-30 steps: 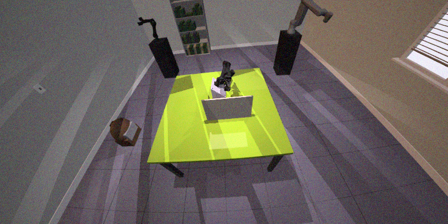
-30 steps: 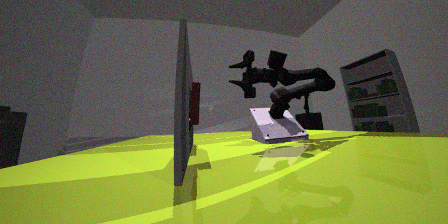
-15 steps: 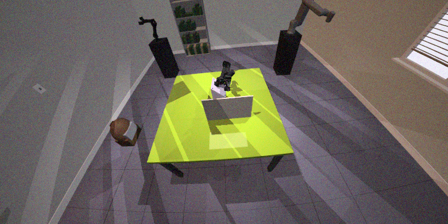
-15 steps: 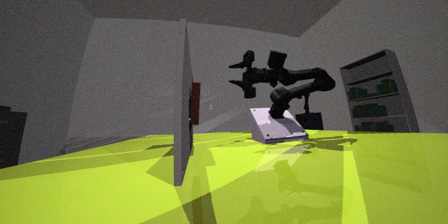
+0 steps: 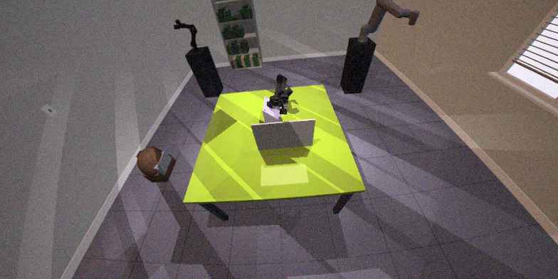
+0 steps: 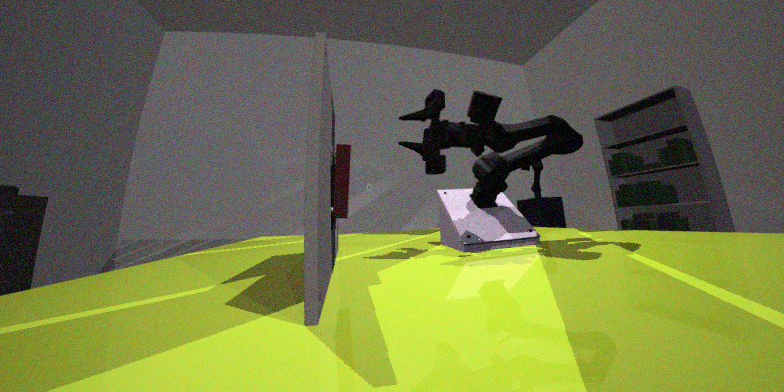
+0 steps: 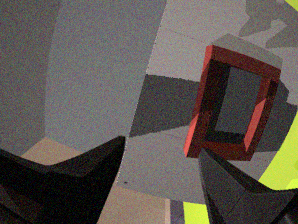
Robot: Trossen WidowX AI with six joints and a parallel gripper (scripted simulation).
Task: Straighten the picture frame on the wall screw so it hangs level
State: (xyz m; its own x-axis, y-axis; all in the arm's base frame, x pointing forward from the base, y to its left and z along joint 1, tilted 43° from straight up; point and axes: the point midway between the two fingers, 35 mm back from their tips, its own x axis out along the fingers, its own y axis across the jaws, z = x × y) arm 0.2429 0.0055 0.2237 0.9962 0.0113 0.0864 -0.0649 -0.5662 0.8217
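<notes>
The red picture frame (image 7: 240, 59) (image 6: 342, 180) hangs on the arm's side of the grey upright panel (image 5: 282, 137) (image 6: 317, 169) (image 7: 159, 172). The panel hides it in the top view. In the wrist view it looks turned clockwise, but that view is itself rolled, so I cannot tell which side is high. The screw and notched strip are hidden. My gripper (image 6: 399, 130) (image 7: 163, 148) is partly open and empty. It points at the panel with a gap between it and the frame. In the wrist view the right fingertip overlaps the frame's lower left corner in the picture.
The panel stands upright on the yellow-green table (image 5: 230, 159) (image 6: 494, 334). The arm's white sloped base (image 5: 269, 114) (image 6: 455, 224) stands behind it. A shelf (image 5: 255, 23) (image 6: 705, 169) and two black pedestals (image 5: 205, 73) (image 5: 356, 65) with other arms stand beyond the table.
</notes>
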